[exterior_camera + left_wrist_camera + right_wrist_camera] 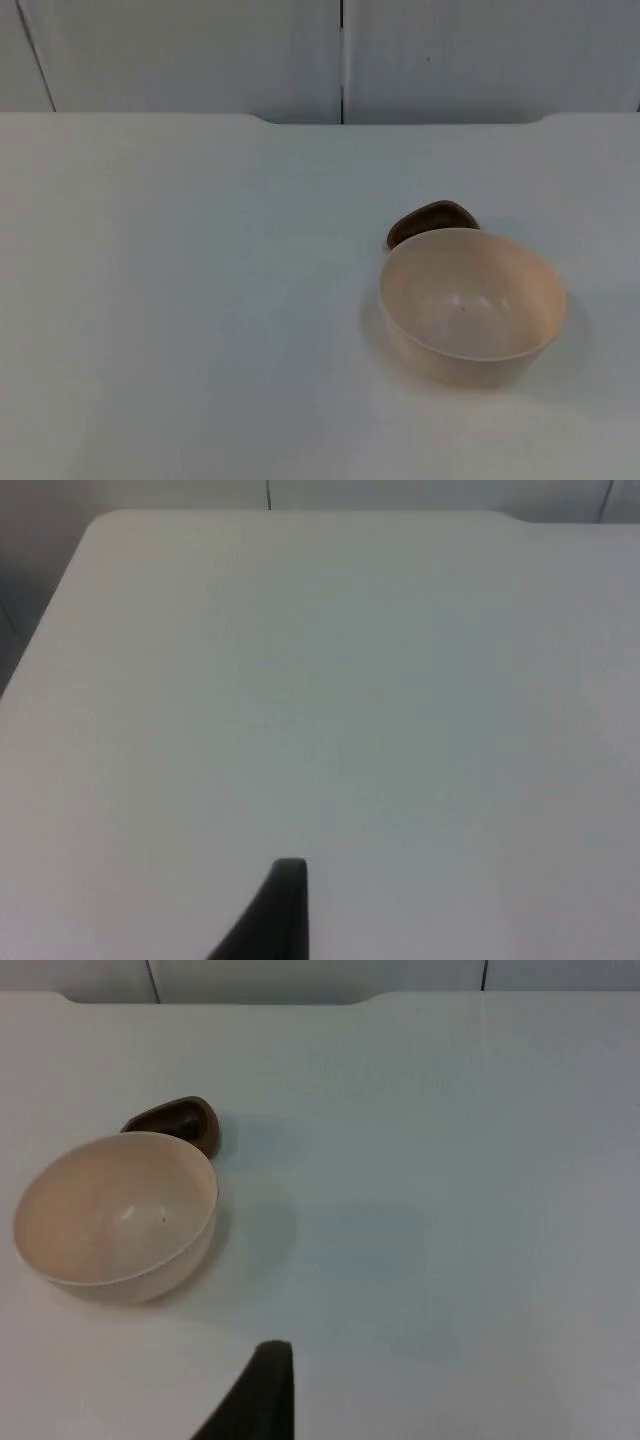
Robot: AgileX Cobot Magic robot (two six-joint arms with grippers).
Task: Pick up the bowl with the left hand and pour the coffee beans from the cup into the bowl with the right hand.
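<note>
Bowl and cup untouched, both arms waiting off the worktop's action.

The bowl (472,303) sat upright and empty on the white worktop (180,330), pale beige and smooth, toward four o'clock from the top view's centre. The cup (431,222), small and dark brown, sat just behind it at about eleven o'clock, touching or nearly so (its contents could not be made out). From the right end effector (265,1390) the bowl lay toward ten o'clock, near; the left end effector (275,910) faced bare worktop, so the right arm seemed nearer, though the bowl is the left's to lift. A round bowl gives no long axis; the rim looked the likely hold. Whether either end effector was released or clenched, I cannot tell.
</note>
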